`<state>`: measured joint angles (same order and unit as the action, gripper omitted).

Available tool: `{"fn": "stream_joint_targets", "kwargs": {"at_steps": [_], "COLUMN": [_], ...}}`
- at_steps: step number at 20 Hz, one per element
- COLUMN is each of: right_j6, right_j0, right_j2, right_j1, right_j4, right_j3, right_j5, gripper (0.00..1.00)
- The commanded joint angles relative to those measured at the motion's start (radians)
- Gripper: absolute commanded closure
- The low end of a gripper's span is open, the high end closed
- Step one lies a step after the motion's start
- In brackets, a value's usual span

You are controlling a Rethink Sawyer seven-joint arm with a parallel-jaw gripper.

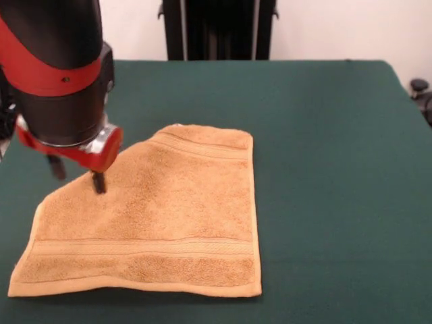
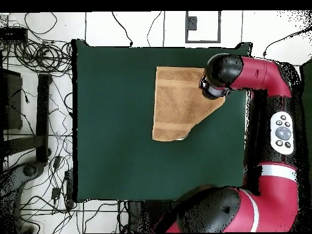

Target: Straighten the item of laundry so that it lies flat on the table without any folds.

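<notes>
Claw position: left of the front view, at the slanted upper-left edge of the orange-tan terry towel. Two dark fingertips show beneath the red wrist, one over the desk cloth and one at the towel's edge; they stand apart, with nothing clamped between them. Whether the inner tip touches the pile cannot be determined.

Towel position: lower centre-left of the front view, on the green desk. In the overhead view it lies at upper centre, near the desk's top edge. Three corners lie square. The fourth, upper left in the front view, is missing from the outline, so it is judged to be folded; over or under cannot be determined.

Handling properties, as judged:
- Light and limp. It will drape and hold no shape.
- Thick pile. Grip should be good, slippage unlikely.
- Not fragile.
- Pulling may drag the whole towel across the desk cloth.

Recommended hold: the slanted fold edge, near its middle, pinching only the turned-in layer.
</notes>
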<state>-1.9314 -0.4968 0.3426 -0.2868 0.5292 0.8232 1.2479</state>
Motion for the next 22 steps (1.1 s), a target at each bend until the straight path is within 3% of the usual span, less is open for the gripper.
{"fn": "stream_joint_targets", "kwargs": {"at_steps": [1,4,10,20,22], "right_j6": [0.309,0.316,0.409,0.501,0.461], "right_j0": [0.026,0.022,-0.05,-0.101,-0.079], "right_j2": [0.124,0.128,0.204,0.253,0.227], "right_j1": [0.069,0.072,0.147,0.214,0.212], "right_j4": [-0.087,-0.102,-0.159,-0.192,-0.188], "right_j3": [0.121,0.126,0.18,0.193,0.164], "right_j5": [0.136,0.14,0.023,0.024,0.098], "gripper": [0.0,0.0,0.0,0.0,0.0]}}
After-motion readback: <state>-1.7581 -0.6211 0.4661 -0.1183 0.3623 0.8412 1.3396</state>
